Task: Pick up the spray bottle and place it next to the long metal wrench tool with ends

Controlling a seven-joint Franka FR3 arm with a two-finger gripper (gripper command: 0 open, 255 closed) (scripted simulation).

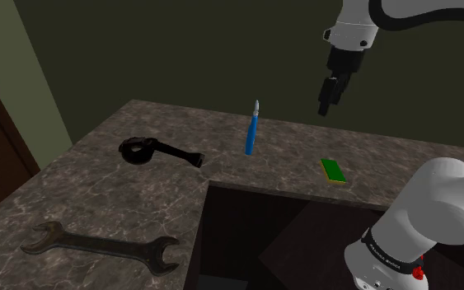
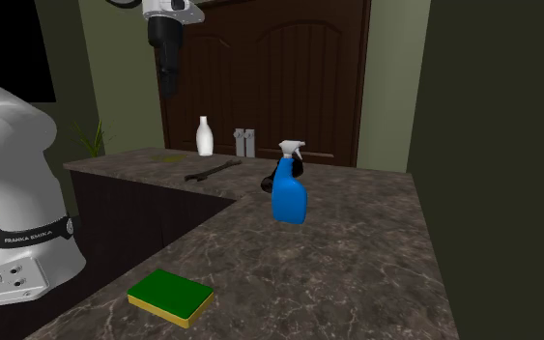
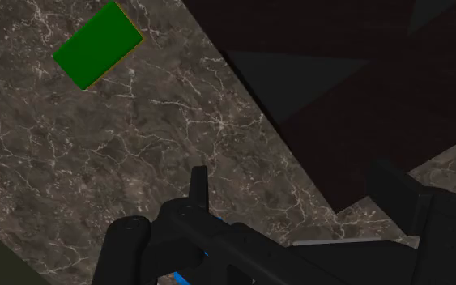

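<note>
A kitchen-like room with olive-green walls and a dark brown panelled door [image 2: 289,77] behind the far end of the counter. The upper left of the second exterior view holds a black area. The countertop [image 1: 123,194] is dark brown-grey stone with pale veins, L-shaped, wrapped around a dark recess in which the white arm's base stands.

The spray bottle [image 1: 250,130], blue with a white trigger head, stands upright on the counter near the inner corner of the L. A black handled object [image 1: 151,152] lies near it, toward the shoulder view's left. The long dark wrench [image 1: 102,245], with an open jaw at each end, lies flat on the other leg of the counter at the shoulder view's lower left, well apart from the bottle. A green sponge [image 1: 332,170] with a yellow underside lies flat to the shoulder view's right of the bottle.

At the far end of the counter by the door stand a small white bottle [image 2: 204,136] and two grey shakers [image 2: 244,142].

The black gripper [image 1: 327,103] hangs high above the counter, over the stretch between bottle and sponge. In the wrist view its fingers stand spread apart, with nothing between them.
</note>
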